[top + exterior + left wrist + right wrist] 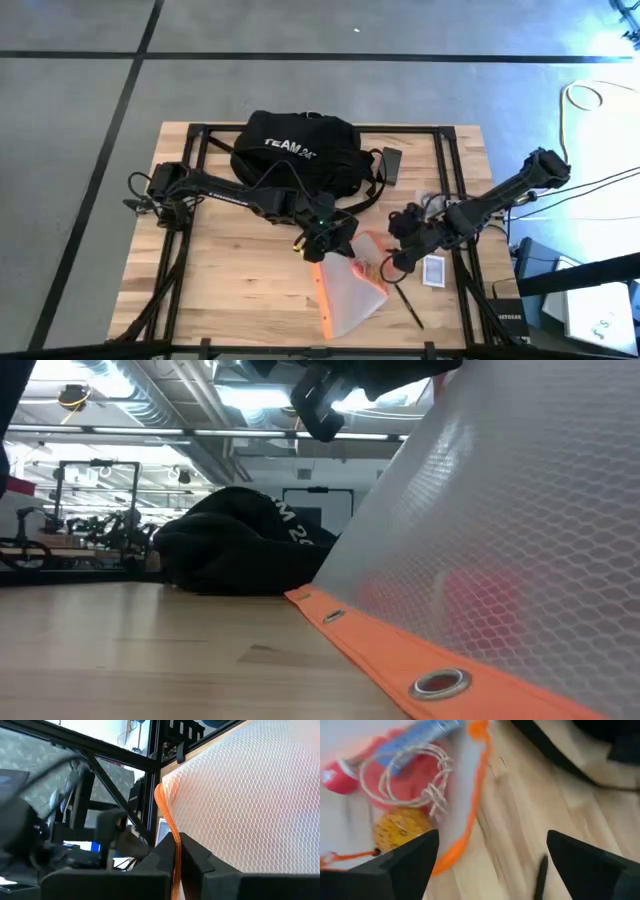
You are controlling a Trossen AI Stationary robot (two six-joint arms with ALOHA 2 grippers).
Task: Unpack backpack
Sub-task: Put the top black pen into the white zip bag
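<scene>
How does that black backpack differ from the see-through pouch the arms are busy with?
The backpack is black, opaque and bulky, with white lettering; the pouch is translucent mesh with orange trim and lies much flatter. The backpack sits untouched at the table's far side, while the pouch's orange edge is pinched by the left end effector, with the right end effector open beside it. Both rest on the wooden table.

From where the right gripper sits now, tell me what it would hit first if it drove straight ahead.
Probably the translucent mesh pouch with orange trim: the open right gripper points at its edge, with bare wooden table between the fingers. Depth is unclear.
</scene>
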